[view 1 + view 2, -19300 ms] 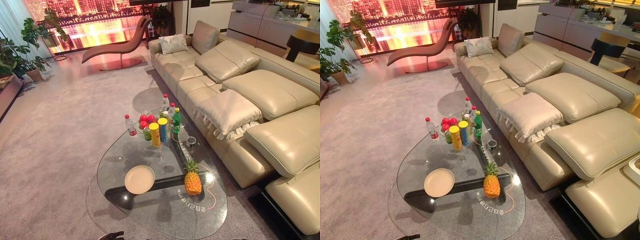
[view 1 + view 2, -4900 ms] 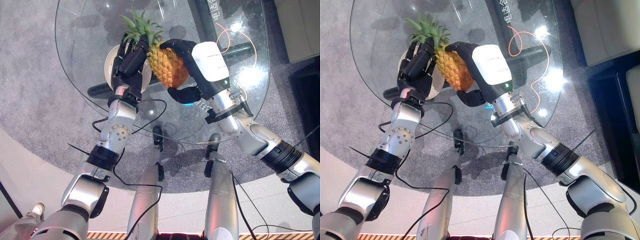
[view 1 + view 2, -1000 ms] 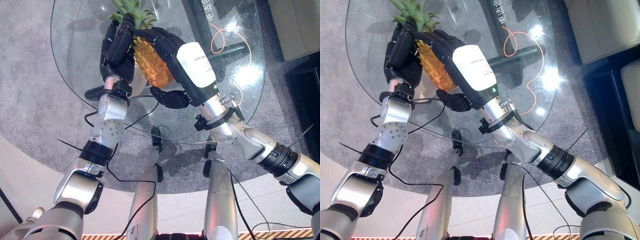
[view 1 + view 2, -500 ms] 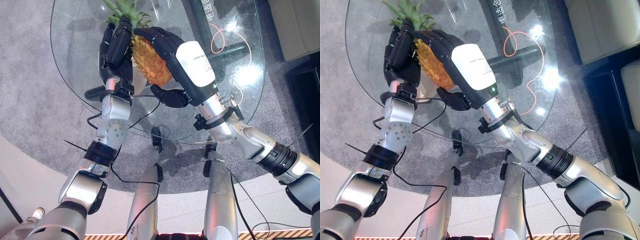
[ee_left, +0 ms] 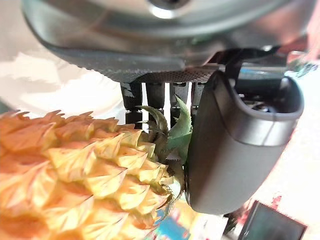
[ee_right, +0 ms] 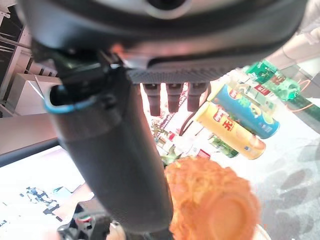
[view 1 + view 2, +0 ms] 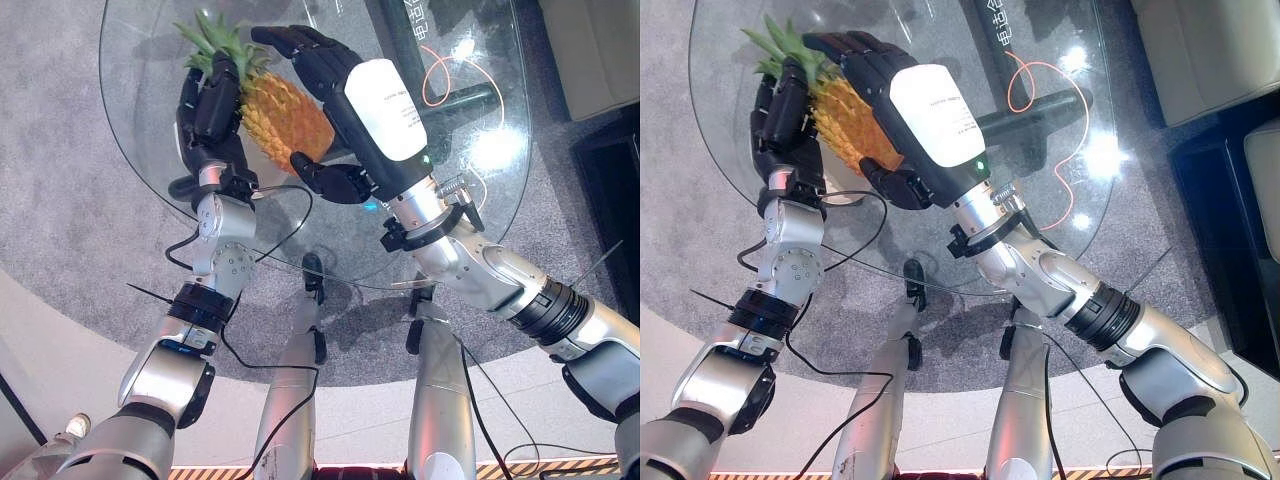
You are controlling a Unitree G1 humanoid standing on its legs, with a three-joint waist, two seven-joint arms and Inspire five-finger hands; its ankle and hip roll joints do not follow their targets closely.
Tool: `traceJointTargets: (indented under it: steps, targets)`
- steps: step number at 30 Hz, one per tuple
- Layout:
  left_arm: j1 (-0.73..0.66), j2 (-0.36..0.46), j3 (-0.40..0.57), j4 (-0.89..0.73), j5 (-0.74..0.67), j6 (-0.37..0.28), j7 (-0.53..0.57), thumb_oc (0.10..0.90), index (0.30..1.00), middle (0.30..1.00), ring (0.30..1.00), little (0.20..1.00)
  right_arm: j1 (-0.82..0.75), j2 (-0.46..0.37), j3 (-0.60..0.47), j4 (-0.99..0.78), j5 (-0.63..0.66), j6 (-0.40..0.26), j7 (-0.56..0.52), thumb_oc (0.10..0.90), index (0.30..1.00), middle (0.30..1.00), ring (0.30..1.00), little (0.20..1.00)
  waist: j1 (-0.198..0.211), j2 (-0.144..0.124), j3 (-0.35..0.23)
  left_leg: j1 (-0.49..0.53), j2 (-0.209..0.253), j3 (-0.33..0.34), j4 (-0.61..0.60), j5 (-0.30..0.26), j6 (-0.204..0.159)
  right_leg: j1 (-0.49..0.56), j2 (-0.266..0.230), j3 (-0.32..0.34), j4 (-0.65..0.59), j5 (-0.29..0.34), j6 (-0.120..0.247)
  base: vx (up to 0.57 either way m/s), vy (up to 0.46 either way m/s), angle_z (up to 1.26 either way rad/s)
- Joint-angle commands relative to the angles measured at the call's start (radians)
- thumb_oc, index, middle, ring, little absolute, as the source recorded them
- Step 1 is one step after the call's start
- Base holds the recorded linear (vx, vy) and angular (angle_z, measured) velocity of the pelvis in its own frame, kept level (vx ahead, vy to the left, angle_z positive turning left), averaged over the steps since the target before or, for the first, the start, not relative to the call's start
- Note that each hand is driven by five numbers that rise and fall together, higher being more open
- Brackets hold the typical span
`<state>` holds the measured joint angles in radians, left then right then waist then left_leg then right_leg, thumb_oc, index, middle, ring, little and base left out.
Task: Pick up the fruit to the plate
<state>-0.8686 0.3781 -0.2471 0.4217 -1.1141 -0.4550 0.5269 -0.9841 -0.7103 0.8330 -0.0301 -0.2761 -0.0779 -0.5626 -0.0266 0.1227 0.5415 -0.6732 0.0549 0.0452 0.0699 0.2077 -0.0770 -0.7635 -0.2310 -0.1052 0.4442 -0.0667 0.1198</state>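
Observation:
I hold a pineapple point(image 7: 282, 117) in the air over the glass table point(image 7: 150, 60), between both hands. It lies tilted, with its green crown point(image 7: 215, 42) toward the left. My right hand point(image 7: 372, 112) rests open against the fruit's body, fingers over the top and thumb point(image 7: 325, 178) below. My left hand point(image 7: 208, 112) grips the leafy end; the left wrist view has the crown point(image 5: 172, 132) between its thumb and fingers. A pale sliver of the plate point(image 7: 840, 193) peeks out under the hands.
The table's dark base beam point(image 7: 478, 98) and an orange line point(image 7: 452, 72) run under the glass at the right. Yellow and blue cans point(image 6: 235, 127) and a green bottle stand farther along the table. Grey carpet surrounds it; the sofa point(image 7: 600, 40) is at the upper right.
Both hands have lifted the pineapple off the table. Its crown has tipped a little further left.

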Motion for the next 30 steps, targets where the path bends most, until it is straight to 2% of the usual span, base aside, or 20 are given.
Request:
traceJointTargets:
  steps: [1,10,16,20,23,28,30]
  targets:
    - [-0.168,0.026,0.066,-0.019,0.131,-0.172,0.051,0.100,0.300,0.300,0.300,0.200,-0.159,0.047,-0.074,-0.088,-0.049,-0.110,-0.042,0.800,0.900,0.900,0.900,0.900,0.025,-0.039,-0.021,0.034,-0.060,0.049,0.068,-0.113,0.001,0.118,0.031,-0.074,-0.253,0.113,0.003,0.00,0.000,0.00]
    - [-0.187,0.031,0.103,-0.030,0.360,-0.247,0.291,0.100,0.300,0.300,0.300,0.200,-0.144,0.053,-0.099,-0.087,-0.059,-0.084,-0.065,0.800,0.900,0.900,0.900,0.900,0.024,-0.048,-0.021,0.025,-0.056,0.048,0.070,-0.110,-0.003,0.111,0.034,-0.070,-0.250,0.112,0.002,0.00,0.000,0.00]
    - [-0.209,0.052,0.120,-0.018,0.660,-0.249,0.513,0.100,0.300,0.300,0.300,0.200,-0.107,0.054,-0.144,-0.024,-0.040,-0.012,-0.182,0.800,0.900,0.900,0.900,0.900,0.020,-0.059,-0.021,0.022,-0.051,0.048,0.069,-0.110,-0.005,0.110,0.040,-0.066,-0.251,0.111,0.000,0.00,0.000,0.00]
    - [-0.216,0.072,0.127,-0.003,0.784,-0.239,0.603,0.100,0.300,0.300,0.300,0.200,-0.064,0.052,-0.190,0.034,0.014,0.013,-0.268,0.800,0.900,0.900,0.900,0.900,0.011,-0.065,-0.021,0.019,-0.045,0.050,0.069,-0.112,-0.007,0.104,0.042,-0.058,-0.247,0.108,-0.001,0.00,0.000,0.00]
    - [-0.217,0.093,0.134,0.030,0.865,-0.242,0.659,0.100,0.300,0.300,0.300,0.200,0.004,0.062,-0.245,0.106,0.051,0.013,-0.356,0.800,0.900,0.900,0.900,0.900,0.000,-0.072,-0.021,0.022,-0.041,0.052,0.078,-0.125,-0.009,0.101,0.046,-0.051,-0.234,0.096,-0.002,-0.01,0.012,-0.01]
    - [-0.230,0.143,0.144,0.101,0.925,-0.255,0.698,0.100,0.300,0.300,0.300,0.200,0.112,0.080,-0.333,0.228,0.140,-0.034,-0.447,0.800,0.900,0.900,0.900,0.900,-0.021,-0.082,-0.021,0.012,-0.032,0.058,0.081,-0.126,-0.008,0.081,0.053,-0.039,-0.225,0.096,-0.006,0.01,0.042,-0.01]
    - [-0.229,0.167,0.145,0.140,0.949,-0.262,0.724,0.100,0.300,0.300,0.300,0.200,0.174,0.090,-0.372,0.295,0.215,-0.059,-0.478,0.800,0.900,0.900,0.900,0.900,-0.031,-0.090,-0.021,0.013,-0.026,0.062,0.087,-0.139,-0.008,0.077,0.057,-0.032,-0.214,0.083,-0.008,0.01,0.040,-0.06]
